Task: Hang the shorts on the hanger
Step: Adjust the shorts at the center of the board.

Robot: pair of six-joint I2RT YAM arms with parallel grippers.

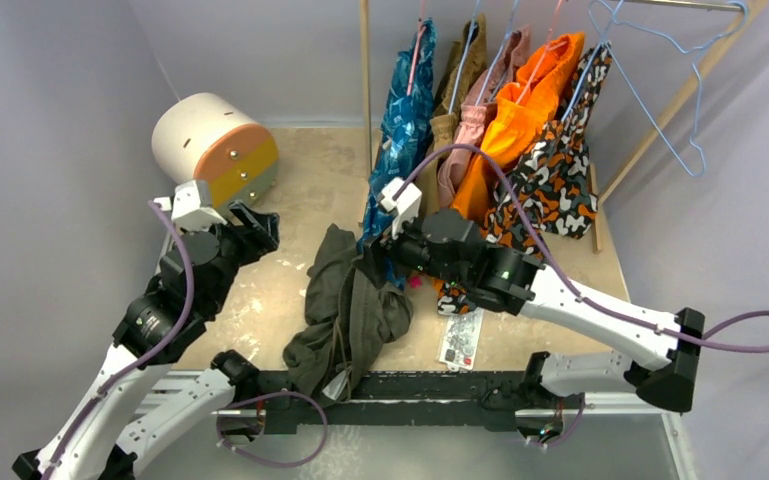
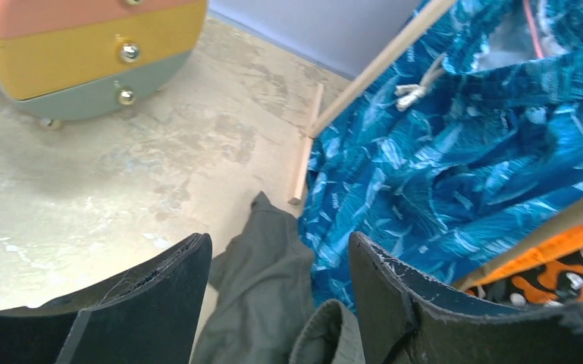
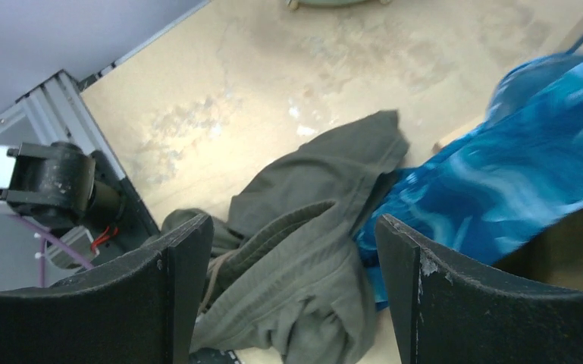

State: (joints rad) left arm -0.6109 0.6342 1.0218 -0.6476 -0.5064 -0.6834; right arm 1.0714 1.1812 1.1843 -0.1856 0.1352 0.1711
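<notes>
The dark olive-green shorts (image 1: pixel 345 305) lie crumpled on the table's near middle, one end draped over the front rail. The light-blue wire hanger (image 1: pixel 660 90) hangs empty at the rack's far right. My left gripper (image 1: pixel 260 228) is open and empty, left of the shorts and apart from them; its wrist view (image 2: pixel 277 246) shows the shorts (image 2: pixel 265 288) below its jaws. My right gripper (image 1: pixel 375 260) is open and empty high above the shorts' upper right edge; its wrist view (image 3: pixel 292 227) shows the shorts (image 3: pixel 311 250) between and below its jaws.
A rack with a wooden post (image 1: pixel 365 60) holds blue patterned shorts (image 1: pixel 400 120), tan, pink, orange (image 1: pixel 520 110) and camouflage-print garments. A round drawer unit (image 1: pixel 215 145) stands at the back left. A printed card (image 1: pixel 460 340) lies right of the shorts.
</notes>
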